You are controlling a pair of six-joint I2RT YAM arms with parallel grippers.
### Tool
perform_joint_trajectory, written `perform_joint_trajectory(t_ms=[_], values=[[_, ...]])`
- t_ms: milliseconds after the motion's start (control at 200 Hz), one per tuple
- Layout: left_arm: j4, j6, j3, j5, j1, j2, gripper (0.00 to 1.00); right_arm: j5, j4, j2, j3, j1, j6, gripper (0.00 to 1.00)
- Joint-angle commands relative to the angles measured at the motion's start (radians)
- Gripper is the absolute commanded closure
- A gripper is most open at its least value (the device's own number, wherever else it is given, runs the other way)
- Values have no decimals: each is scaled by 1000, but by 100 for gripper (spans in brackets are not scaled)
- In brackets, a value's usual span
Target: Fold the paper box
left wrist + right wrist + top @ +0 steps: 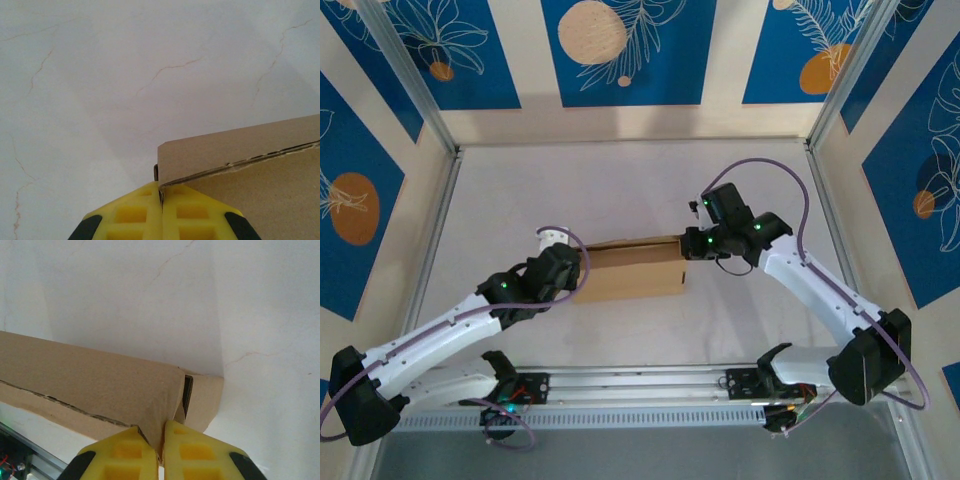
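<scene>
- Top external: plain brown cardboard paper box [632, 270] sits mid of the pale table [620, 180], long axis left-right, btwn both arms.
- Left wrist: left tool [161, 197] clamped shut on box's left-end corner wall, no gap.
- Right wrist: right tool [161, 442] pinched shut on a thin flap [160, 405] at right end.
- Step, prob.: seating end walls. Hold both pinches near the crease, move ends together w/o twisting; perforated seam [260, 157] looks ragged, could rip.

paper box [632, 272] between left end effector [160, 194], right end effector [161, 436]
</scene>
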Motion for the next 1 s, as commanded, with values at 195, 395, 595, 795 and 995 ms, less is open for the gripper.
perform_joint_trajectory(t_ms=[195, 395, 595, 795, 995], values=[[-103, 28, -15, 10, -3, 18, 100, -124, -24, 23, 57, -43, 77, 92], [-105, 32, -16, 2, -3, 16, 100, -55, -40, 12, 23, -48, 20, 92], [-107, 32, -11, -1, -3, 17, 100, 9, -49, -17, -18, -48, -20, 92], [-107, 32, -10, -4, -3, 22, 100, 38, -35, -51, -64, -48, -36, 94], [-97, 28, -19, 5, -3, 26, 100, 57, 18, -84, -137, -8, -21, 97]])
